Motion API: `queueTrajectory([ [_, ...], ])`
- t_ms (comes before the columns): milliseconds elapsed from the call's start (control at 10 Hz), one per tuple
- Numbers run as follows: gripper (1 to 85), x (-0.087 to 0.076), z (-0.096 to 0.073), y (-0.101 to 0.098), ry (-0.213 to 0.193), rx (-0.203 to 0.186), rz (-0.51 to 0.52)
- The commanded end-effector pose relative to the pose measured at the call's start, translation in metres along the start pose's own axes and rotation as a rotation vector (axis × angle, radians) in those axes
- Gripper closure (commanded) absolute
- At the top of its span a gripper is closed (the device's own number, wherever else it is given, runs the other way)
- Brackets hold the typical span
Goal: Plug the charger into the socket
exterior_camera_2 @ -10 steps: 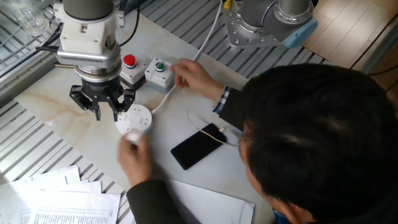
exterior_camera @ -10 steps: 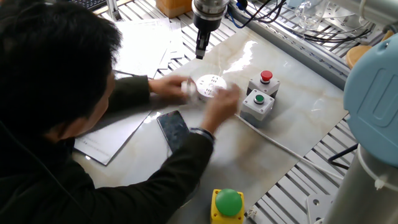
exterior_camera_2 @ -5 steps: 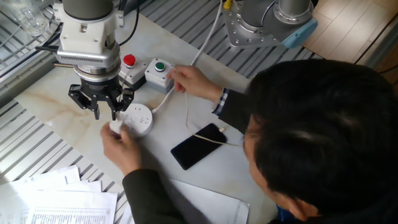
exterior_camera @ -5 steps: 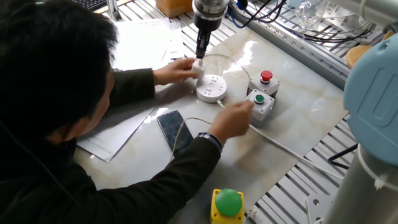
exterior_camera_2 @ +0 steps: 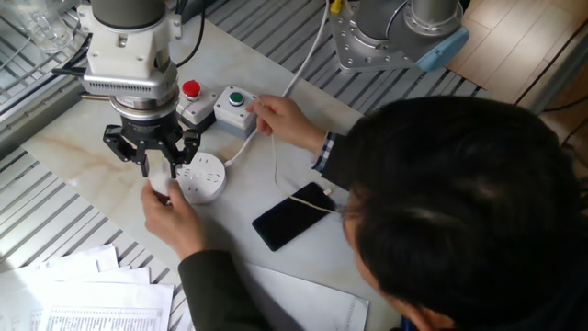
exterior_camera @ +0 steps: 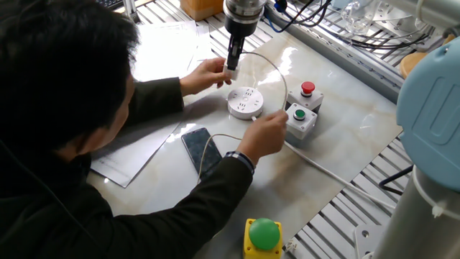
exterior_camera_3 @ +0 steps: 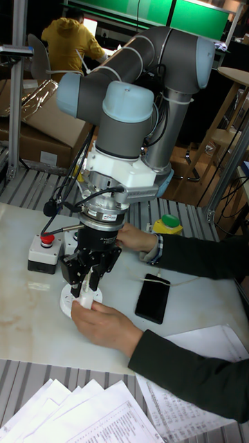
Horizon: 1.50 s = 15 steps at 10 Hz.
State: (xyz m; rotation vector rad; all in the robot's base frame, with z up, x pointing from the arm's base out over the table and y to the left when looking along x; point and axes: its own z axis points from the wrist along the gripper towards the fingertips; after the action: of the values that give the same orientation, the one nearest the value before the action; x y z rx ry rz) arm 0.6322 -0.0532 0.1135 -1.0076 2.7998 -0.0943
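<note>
A person is holding the charger (exterior_camera_2: pixel 162 180) up into the gripper (exterior_camera_2: pixel 152 164), which hangs well above the table (exterior_camera: pixel 345 122) at about ten o'clock from the socket (exterior_camera: pixel 245 103). The person's hand (exterior_camera_3: pixel 104 324) is closed round the lower part of the charger, so only its upper part shows between the fingers (exterior_camera_3: pixel 90 276). The fingers stand spread on either side of it; whether they already pinch it cannot be told from these views. The person's other hand (exterior_camera: pixel 263 134) holds the thin cable (exterior_camera: pixel 267 65), which arcs over the socket and runs to the phone (exterior_camera_2: pixel 297 215). The socket lies flat, slots up, beside the two button boxes (exterior_camera: pixel 301 113).

The step in hand looks like the handover. To do it well, the fingers should close squarely on two opposite flat faces of the charger, with its prongs pointing straight down and left free below the fingertips. A tilted grip would likely make the prongs miss the slots. The cable should hang slack to one side, clear of the socket top, so it neither drags the charger askew nor gets trapped under it. The human hand should be clear before any descent.
</note>
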Motion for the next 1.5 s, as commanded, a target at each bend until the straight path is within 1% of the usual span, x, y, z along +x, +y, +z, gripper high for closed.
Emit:
queueTrajectory([
  [0, 42.7, -0.003, 0.003, -0.001, -0.020, -0.006, 0.006],
  [100, 44.0, -0.002, 0.003, -0.001, -0.021, -0.008, 0.011],
  [300, 51.3, -0.001, 0.003, -0.001, -0.014, -0.006, 0.027],
  [500, 54.7, 0.002, 0.003, -0.003, -0.006, 0.001, 0.034],
  [600, 70.0, 0.005, 0.003, -0.007, 0.010, 0.017, 0.052],
  [700, 84.7, 0.011, 0.002, -0.008, 0.039, 0.027, 0.073],
  [800, 84.7, 0.009, 0.003, 0.002, 0.034, -0.008, 0.107],
  [900, 84.7, 0.012, 0.003, 0.010, 0.047, -0.040, 0.125],
  [1000, 84.7, 0.014, 0.004, 0.015, 0.056, -0.056, 0.134],
  [1200, 84.7, 0.017, 0.011, 0.023, 0.074, -0.074, 0.147],
  [1300, 84.7, 0.022, 0.013, 0.026, 0.093, -0.081, 0.149],
  [1400, 84.7, 0.027, 0.013, 0.025, 0.115, -0.074, 0.147],
])
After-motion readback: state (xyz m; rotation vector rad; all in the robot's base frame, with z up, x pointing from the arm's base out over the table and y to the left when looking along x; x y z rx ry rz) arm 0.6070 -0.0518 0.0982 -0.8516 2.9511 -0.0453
